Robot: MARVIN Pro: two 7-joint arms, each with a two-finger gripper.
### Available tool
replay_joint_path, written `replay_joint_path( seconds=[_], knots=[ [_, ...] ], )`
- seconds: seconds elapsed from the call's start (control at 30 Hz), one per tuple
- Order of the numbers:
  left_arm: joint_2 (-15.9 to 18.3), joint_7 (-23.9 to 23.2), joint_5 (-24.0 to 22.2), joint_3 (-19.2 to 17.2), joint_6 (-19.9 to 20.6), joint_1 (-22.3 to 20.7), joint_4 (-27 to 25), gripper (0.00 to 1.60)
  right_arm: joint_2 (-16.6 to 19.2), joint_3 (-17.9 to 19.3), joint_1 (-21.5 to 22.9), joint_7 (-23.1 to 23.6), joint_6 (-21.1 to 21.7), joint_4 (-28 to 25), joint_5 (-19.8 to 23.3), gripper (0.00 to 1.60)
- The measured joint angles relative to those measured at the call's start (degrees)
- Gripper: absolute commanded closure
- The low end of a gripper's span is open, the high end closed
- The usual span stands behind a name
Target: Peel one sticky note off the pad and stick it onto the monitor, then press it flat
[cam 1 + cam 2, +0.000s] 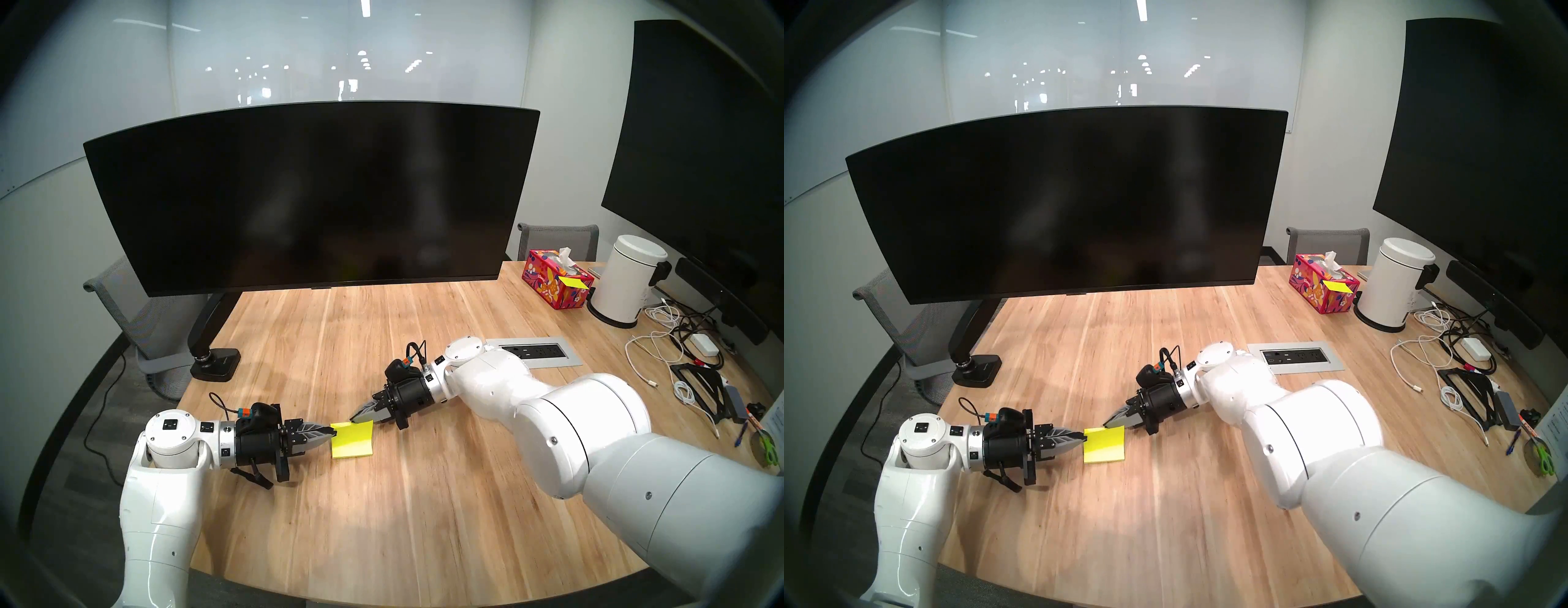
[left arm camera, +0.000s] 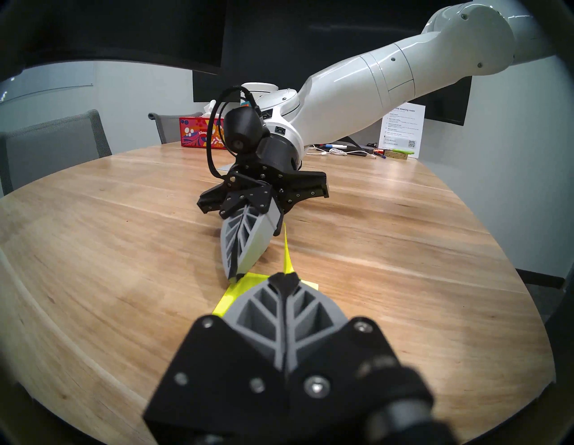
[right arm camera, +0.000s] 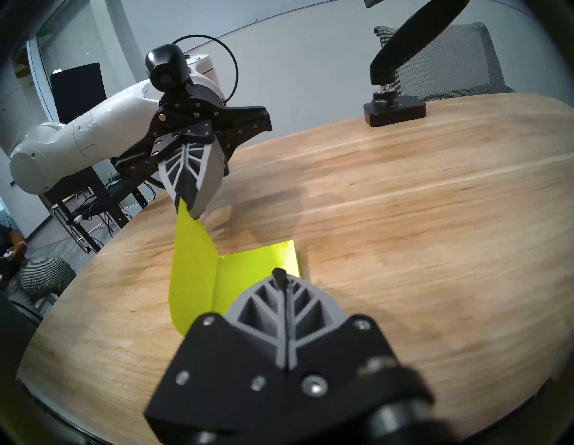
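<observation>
Here, the monitor (image 1: 309, 199) stands dark and bare at the back on its black arm stand, nothing stuck to it yet; it is the target surface, well apart from where I am working. The wooden counter (image 1: 382, 509) carries everything else, and both my arms reach in low over its near middle so that the two tips meet from opposite sides.

The pad (image 3: 264, 261) lies flat on the counter between them. My right jaws are fully closed with nothing between them, and their tip bears down on the pad's top; I judge this is an anchor, so that the stack does not lift with the sheet. My left jaws are likewise closed, pinching one corner of the sticky note (image 3: 192, 264). That sheet stands up off the pad, bent along a crease and joined to the stack along that line, so the peel is begun but not finished. In my left wrist view the same sheet shows nearly edge-on as a thin strip (image 2: 287, 248) rising from my tips.

As for lettering, the red patterned tissue box (image 2: 202, 133) reads "Kleenex". The white card (image 2: 400, 130) at the counter's far side is headed with words ending "meeting room" and bears a QR code; its smaller print is too fine to read.
</observation>
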Motion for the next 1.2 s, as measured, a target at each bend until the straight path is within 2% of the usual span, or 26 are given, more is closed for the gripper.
replay_joint_path(
  seconds=[0.47,0.83,1.2],
  knots=[
    [0.14,0.0,-0.36,0.05,-0.3,0.17,0.0,1.6,-0.51,-4.17,0.04,0.0,1.29,0.0,-0.07,1.6],
    [0.24,0.0,-0.54,-0.07,0.21,0.26,-0.02,1.6,-1.67,-7.69,1.26,0.03,0.53,-0.45,-1.31,1.6],
    [-0.06,0.0,-2.09,-1.23,1.1,0.43,-0.65,1.6,-2.13,-9.15,1.52,0.02,-0.16,-0.62,-0.9,1.6]
  ],
)
